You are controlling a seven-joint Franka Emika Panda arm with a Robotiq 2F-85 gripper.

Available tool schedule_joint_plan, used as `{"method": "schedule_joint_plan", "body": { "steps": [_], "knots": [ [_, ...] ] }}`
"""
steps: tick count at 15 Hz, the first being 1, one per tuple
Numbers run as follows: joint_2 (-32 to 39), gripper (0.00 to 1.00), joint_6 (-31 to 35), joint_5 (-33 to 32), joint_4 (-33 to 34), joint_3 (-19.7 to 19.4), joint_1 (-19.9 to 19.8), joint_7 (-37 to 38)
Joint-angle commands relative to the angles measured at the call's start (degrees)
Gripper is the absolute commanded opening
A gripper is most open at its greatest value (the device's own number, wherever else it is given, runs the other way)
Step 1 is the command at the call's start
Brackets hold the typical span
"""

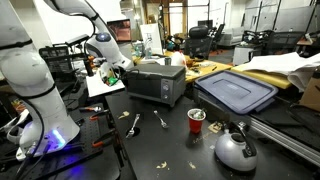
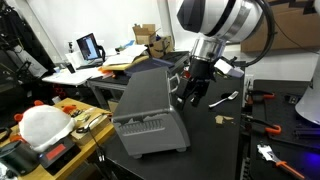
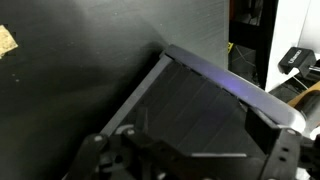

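Note:
A grey toaster oven (image 1: 155, 80) stands on the black table (image 1: 170, 150); both exterior views show it (image 2: 150, 115). My gripper (image 1: 112, 64) hangs just above and beside one end of the oven, by its upper edge (image 2: 194, 92). In the wrist view the oven's dark top panel (image 3: 190, 105) fills the space between my two spread fingers, and the gripper (image 3: 190, 160) is open with nothing held. One finger (image 3: 288, 150) shows at the right, the other at the lower left. I cannot tell whether the fingers touch the oven.
On the table in front of the oven are a red cup (image 1: 197, 120), a metal kettle (image 1: 235, 148), a spoon (image 1: 134, 124) and a fork (image 1: 161, 120). A blue bin lid (image 1: 237, 92) lies beside the oven. Cluttered desks stand behind.

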Motion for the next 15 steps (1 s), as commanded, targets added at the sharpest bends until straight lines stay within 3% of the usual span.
{"method": "schedule_joint_plan", "body": {
  "steps": [1, 15],
  "knots": [
    [1.89, 1.00, 1.41, 5.86, 3.59, 0.07, -0.10, -1.61],
    [5.37, 1.00, 3.56, 24.86, 8.25, 1.39, 0.59, -2.72]
  ]
}}
